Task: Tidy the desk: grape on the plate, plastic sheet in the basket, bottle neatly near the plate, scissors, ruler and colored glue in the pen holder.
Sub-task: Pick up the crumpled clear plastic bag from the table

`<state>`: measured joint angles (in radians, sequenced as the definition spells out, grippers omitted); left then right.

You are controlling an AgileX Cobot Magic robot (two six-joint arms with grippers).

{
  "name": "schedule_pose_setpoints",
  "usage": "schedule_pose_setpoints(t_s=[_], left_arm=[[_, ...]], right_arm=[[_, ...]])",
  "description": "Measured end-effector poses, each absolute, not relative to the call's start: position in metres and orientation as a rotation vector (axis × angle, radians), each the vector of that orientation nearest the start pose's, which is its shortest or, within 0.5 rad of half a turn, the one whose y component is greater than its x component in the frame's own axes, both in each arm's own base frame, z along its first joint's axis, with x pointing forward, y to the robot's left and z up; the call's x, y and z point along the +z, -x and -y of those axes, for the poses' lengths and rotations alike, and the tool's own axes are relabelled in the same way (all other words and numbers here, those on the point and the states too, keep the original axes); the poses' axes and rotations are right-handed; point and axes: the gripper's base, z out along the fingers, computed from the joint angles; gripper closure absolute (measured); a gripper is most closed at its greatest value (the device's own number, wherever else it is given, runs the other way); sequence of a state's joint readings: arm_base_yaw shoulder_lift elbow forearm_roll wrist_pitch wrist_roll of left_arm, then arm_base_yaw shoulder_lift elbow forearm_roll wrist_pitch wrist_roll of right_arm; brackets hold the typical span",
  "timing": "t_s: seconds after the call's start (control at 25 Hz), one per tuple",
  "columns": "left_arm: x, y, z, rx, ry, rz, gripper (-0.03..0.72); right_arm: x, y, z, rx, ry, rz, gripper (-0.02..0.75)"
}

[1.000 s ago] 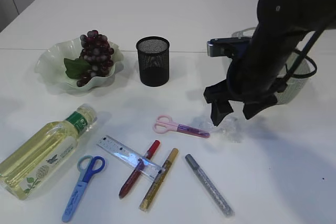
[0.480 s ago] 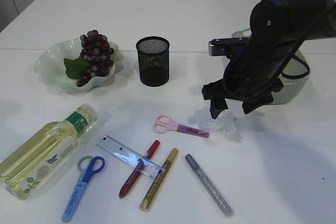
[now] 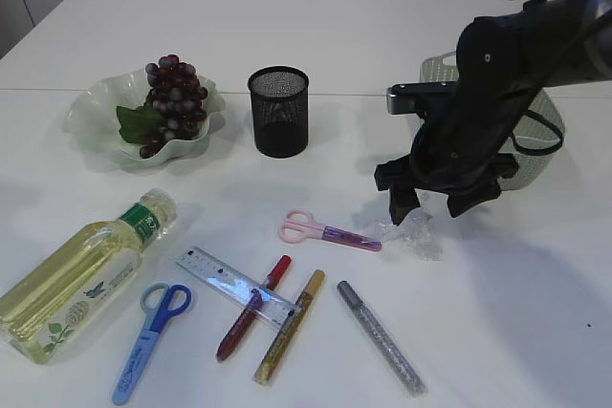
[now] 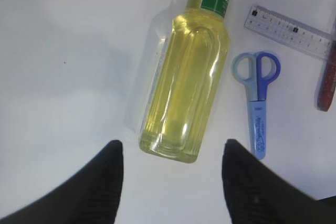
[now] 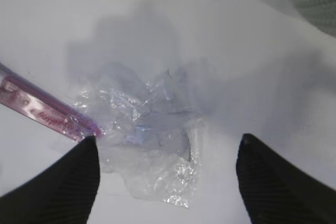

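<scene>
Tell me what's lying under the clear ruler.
The clear plastic ruler lies across a red glitter glue pen and a gold one; the stretches directly beneath it are blurred through the plastic.

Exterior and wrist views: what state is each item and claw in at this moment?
Grape: on the plate.
Pen holder: upright, contents not visible.
Bottle: lying flat.
Plastic sheet: crumpled on the table, not gripped.
Pink scissors: closed, tip touching the sheet.
Blue scissors: closed, lying flat.
Ruler: flat, resting across the red glue pen.
Right claw: open above the sheet.
Left claw: open, above the bottle's base.
</scene>
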<state>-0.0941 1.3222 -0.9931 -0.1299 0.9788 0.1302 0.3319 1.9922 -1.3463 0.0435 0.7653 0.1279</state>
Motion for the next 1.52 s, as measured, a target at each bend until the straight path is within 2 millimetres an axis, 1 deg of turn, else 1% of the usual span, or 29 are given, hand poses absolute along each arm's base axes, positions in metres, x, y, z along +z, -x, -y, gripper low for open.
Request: schedule_pose_setpoints(t_s=[0.24, 0.48, 0.72, 0.8, 0.88, 1.08, 1.16, 1.24, 1.4, 1.44, 1.52], left_arm=[[0.283, -0.246, 0.034, -0.169, -0.232, -2.771, 0.253], [0.284, -0.248, 0.034, -0.178, -0.224, -2.752, 0.253], [0.284, -0.248, 0.034, -0.180, -0.222, -2.750, 0.253], [0.284, -0.248, 0.034, -0.180, -0.222, -2.748, 0.253], [0.284, -0.248, 0.035, -0.182, -0.220, -2.744, 0.253], [0.284, -0.249, 0.035, -0.181, -0.219, -2.737, 0.253], [0.284, -0.249, 0.035, -0.181, -0.218, -2.735, 0.253], [0.284, -0.249, 0.035, -0.181, -0.218, -2.735, 0.253], [0.284, -0.249, 0.035, -0.181, -0.218, -2.733, 0.253], [0.284, -0.249, 0.035, -0.181, -0.218, -2.733, 0.253], [0.284, -0.249, 0.035, -0.181, -0.218, -2.733, 0.253]], right_arm=[[0.148, -0.379, -0.134, 0.142, 0.241, -2.921, 0.117], [0.147, -0.390, -0.140, 0.174, 0.218, -2.915, 0.131], [0.135, -0.389, -0.140, 0.163, 0.223, -2.982, 0.162], [0.135, -0.389, -0.140, 0.161, 0.225, -2.987, 0.197], [0.135, -0.389, -0.140, 0.161, 0.225, -2.990, 0.258], [0.135, -0.388, -0.140, 0.158, 0.227, -2.999, 0.468], [0.136, -0.388, -0.140, 0.157, 0.228, -3.007, 0.523], [0.138, -0.388, -0.140, 0.154, 0.231, -3.020, 0.552], [0.149, -0.391, -0.141, 0.151, 0.262, -3.044, 0.564], [0.154, -0.393, -0.142, 0.153, 0.271, -3.037, 0.565], [0.171, -0.396, -0.143, 0.165, 0.276, -3.001, 0.567]])
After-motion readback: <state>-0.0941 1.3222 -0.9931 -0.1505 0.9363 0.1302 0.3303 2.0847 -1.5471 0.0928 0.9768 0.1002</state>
